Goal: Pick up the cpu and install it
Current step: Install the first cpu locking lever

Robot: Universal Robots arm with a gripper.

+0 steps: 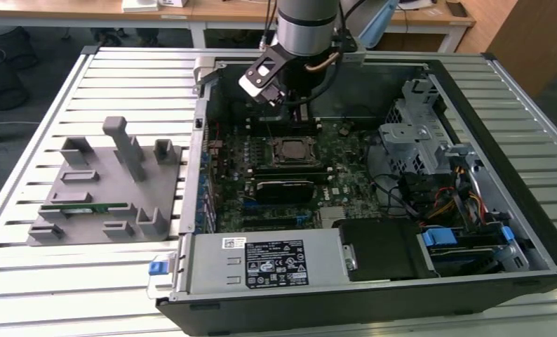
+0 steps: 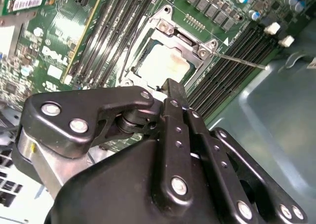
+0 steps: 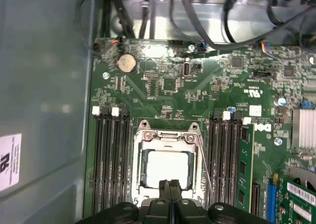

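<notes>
On the exterior view's left, a grey fixture tray [image 1: 105, 189] with upright holders rests on the slatted metal surface [image 1: 35, 281], well apart from the arm. Beside it toward the right lies the open computer case [image 1: 372, 295] with its green motherboard [image 1: 344, 161] exposed. The end effector [image 1: 292, 112] hangs above the board just behind the socket [image 1: 291, 151]. In both wrist views the cpu [image 3: 167, 167] [image 2: 165, 62] sits seated inside the socket frame [image 3: 168, 135], silvery top up, between banks of memory slots [image 3: 111, 160]. The end effector's fingers [image 3: 170, 192] are pressed together with nothing between them, tips just above the cpu's edge.
</notes>
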